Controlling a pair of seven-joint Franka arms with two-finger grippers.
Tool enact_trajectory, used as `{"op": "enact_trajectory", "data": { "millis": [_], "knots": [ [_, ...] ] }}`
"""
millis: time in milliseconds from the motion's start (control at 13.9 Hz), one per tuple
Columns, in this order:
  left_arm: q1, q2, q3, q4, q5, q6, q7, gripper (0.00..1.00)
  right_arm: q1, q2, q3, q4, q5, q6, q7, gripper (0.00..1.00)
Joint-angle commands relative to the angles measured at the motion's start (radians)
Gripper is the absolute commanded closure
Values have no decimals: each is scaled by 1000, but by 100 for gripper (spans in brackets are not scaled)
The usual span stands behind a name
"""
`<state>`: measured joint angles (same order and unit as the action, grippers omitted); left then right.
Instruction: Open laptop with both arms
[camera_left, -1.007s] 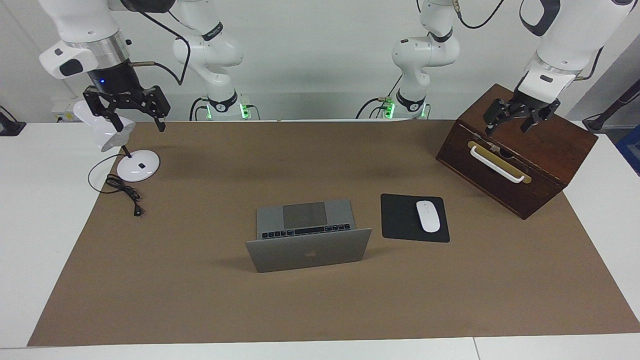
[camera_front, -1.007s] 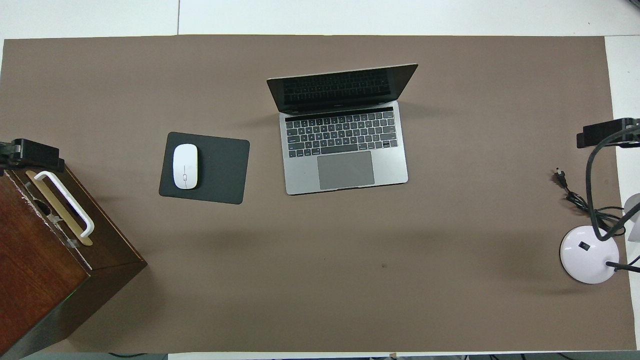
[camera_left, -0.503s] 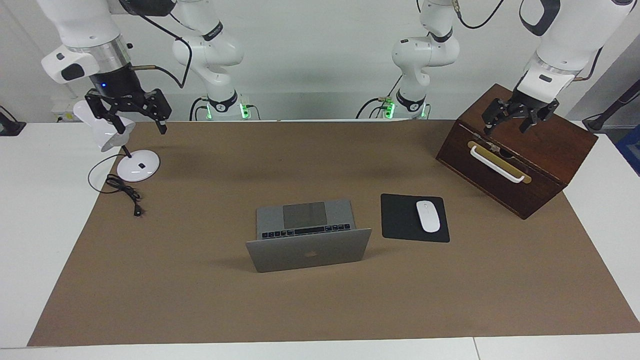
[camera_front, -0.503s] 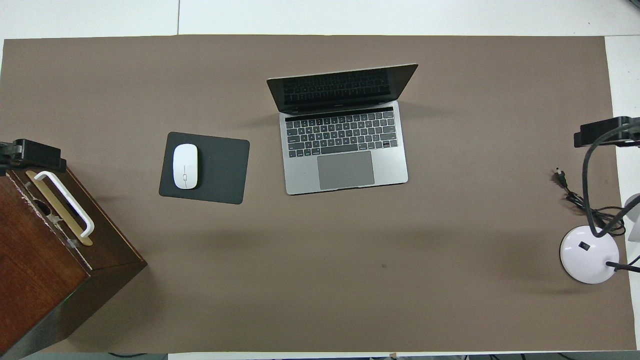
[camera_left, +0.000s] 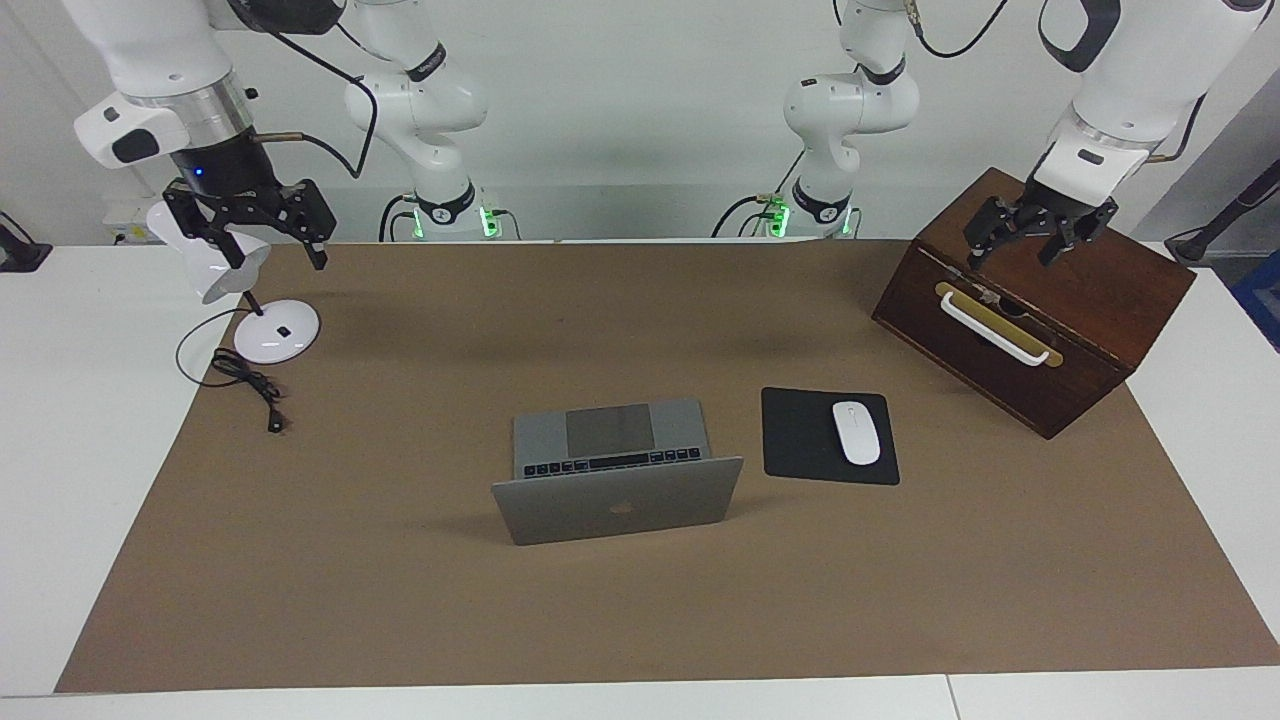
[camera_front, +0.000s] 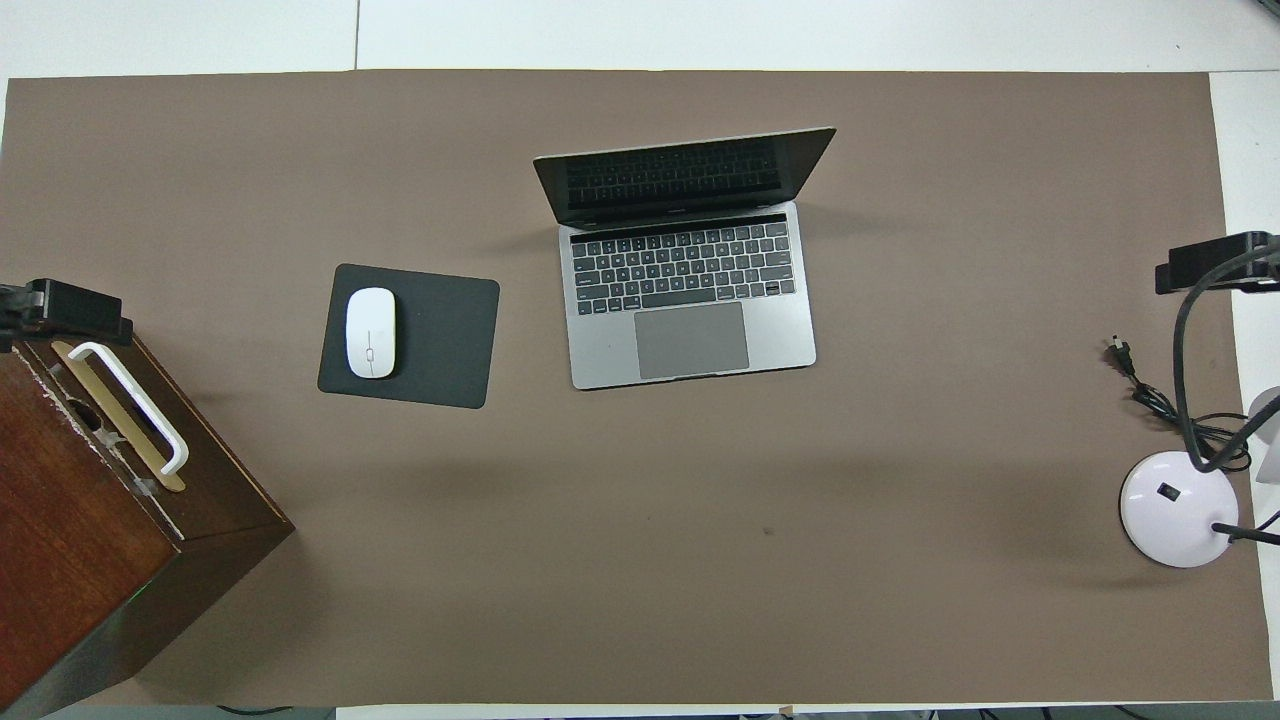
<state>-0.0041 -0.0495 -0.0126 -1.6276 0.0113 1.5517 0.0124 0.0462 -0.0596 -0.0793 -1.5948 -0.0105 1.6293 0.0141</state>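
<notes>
My left gripper (camera_left: 1035, 233) hung over the wooden box (camera_left: 1050, 320) at my left arm's end of the table, fingers spread and holding nothing. Well apart from it, toward the table's middle, a white mouse (camera_left: 856, 432) lay on a black mouse pad (camera_left: 800, 440). Just beside the pad stood the laptop (camera_left: 618, 470), its lid already raised. Well apart again, my right gripper (camera_left: 262, 228) hung open and empty over the white desk lamp (camera_left: 270, 335).

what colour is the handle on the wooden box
White, on a brass-coloured plate; the handle on the wooden box shows best in the overhead view.
</notes>
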Motion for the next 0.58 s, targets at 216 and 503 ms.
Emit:
{"op": "enact_trajectory", "data": {
  "millis": [216, 503],
  "knots": [
    [22, 7, -14, 18, -13, -22, 18, 0, 3, -3, -25, -8, 9, 20, -42, 0],
    [24, 5, -14, 17, -20, -24, 29, 0, 4, -3, -28, -8, 9, 20, -33, 0]
  ]
}}
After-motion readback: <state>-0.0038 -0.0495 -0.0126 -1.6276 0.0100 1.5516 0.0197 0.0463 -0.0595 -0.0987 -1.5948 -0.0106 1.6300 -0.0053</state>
